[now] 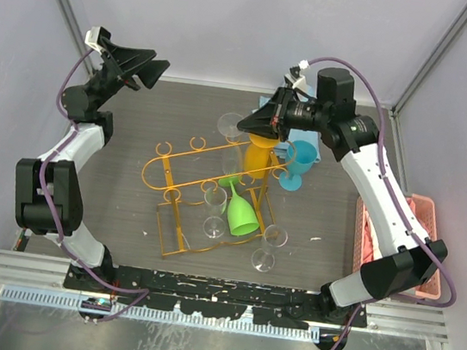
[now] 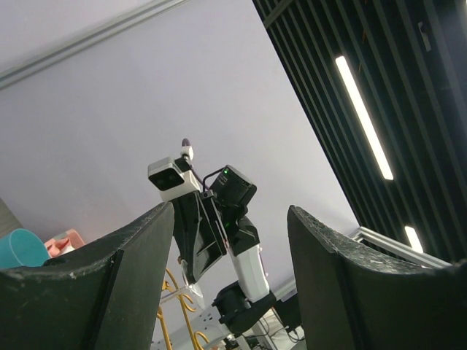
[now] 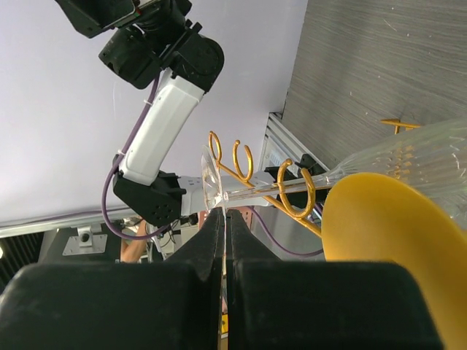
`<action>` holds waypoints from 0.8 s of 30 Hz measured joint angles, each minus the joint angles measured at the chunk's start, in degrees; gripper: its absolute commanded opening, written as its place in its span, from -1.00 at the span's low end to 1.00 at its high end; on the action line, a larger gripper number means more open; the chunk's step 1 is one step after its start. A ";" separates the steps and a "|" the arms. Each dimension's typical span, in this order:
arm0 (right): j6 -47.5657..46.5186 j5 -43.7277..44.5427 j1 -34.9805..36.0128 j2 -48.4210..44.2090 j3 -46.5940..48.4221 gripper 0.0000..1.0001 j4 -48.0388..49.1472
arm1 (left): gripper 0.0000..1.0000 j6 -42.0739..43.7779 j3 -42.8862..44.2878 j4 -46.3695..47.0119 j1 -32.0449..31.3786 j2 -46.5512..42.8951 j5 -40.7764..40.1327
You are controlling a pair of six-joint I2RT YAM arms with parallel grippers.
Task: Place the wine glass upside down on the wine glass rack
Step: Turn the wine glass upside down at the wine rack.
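Right pincer (image 1: pixel 245 126) (image 3: pixel 222 219) nearly shut, tips apparently nipping the foot rim of the clear wine glass (image 1: pixel 230 125) (image 3: pixel 379 157). The glass is foot-up, its stem among the hook loops of the wine glass rack (image 1: pixel 191 169) (image 3: pixel 241 157), mid-surface. Left pincer (image 1: pixel 148 67) (image 2: pixel 230 284) gapes wide, empty, above the far-left corner.

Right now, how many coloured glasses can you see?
3: orange in the rack at the far right end, blue just beyond the rack, green nearer, at its right side. The right arm may hide more.
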 measured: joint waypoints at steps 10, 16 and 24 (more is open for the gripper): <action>-2.23 0.68 0.76 -0.02 -0.13 -0.99 -3.19 | 0.30 0.00 0.00 0.00 0.00 0.00 0.00; -3.93 1.16 1.14 -0.02 0.26 -0.99 -5.81 | 0.30 -0.02 0.00 -0.02 0.00 0.00 0.00; -5.22 1.90 1.40 -0.02 0.28 -0.99 -8.00 | 0.30 -0.02 -0.02 0.00 0.00 0.00 -0.02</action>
